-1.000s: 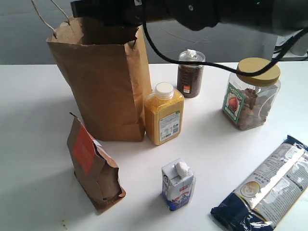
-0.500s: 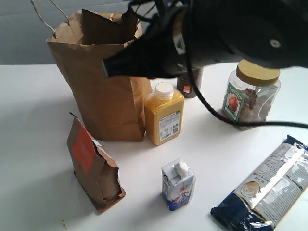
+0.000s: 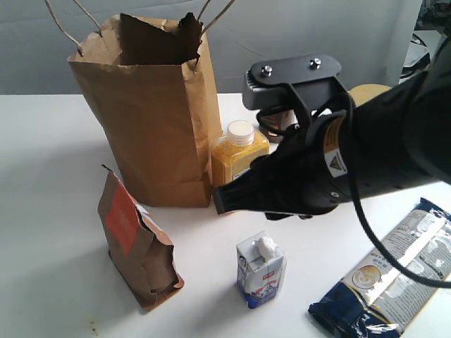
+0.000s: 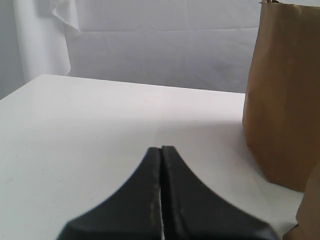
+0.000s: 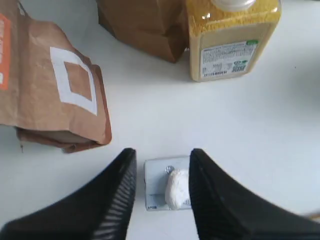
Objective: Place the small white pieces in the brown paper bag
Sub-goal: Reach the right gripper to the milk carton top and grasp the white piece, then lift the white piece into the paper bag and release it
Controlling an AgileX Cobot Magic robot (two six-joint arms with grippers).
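The tall brown paper bag [image 3: 151,120] stands open at the back left; the left wrist view shows its side [image 4: 285,95]. One small white piece [image 3: 267,246] lies on top of a little blue-and-white carton [image 3: 259,278] at the front. My right gripper [image 5: 162,152] is open above that carton, and the white piece [image 5: 175,187] shows between its fingers, apart from them. The right arm [image 3: 331,169] fills the middle of the exterior view. Other white pieces are hidden. My left gripper [image 4: 161,148] is shut on nothing, low over the table left of the bag.
A small brown pouch with an orange-red label [image 3: 134,246] stands front left. A yellow bottle [image 3: 236,151] stands beside the bag. A jar's yellow lid [image 3: 366,91] peeks out behind the arm. A long blue and silver packet [image 3: 394,274] lies front right.
The right arm has swung from over the bag's mouth down and toward the front, and now hangs above the carton. Nothing on the table has moved.
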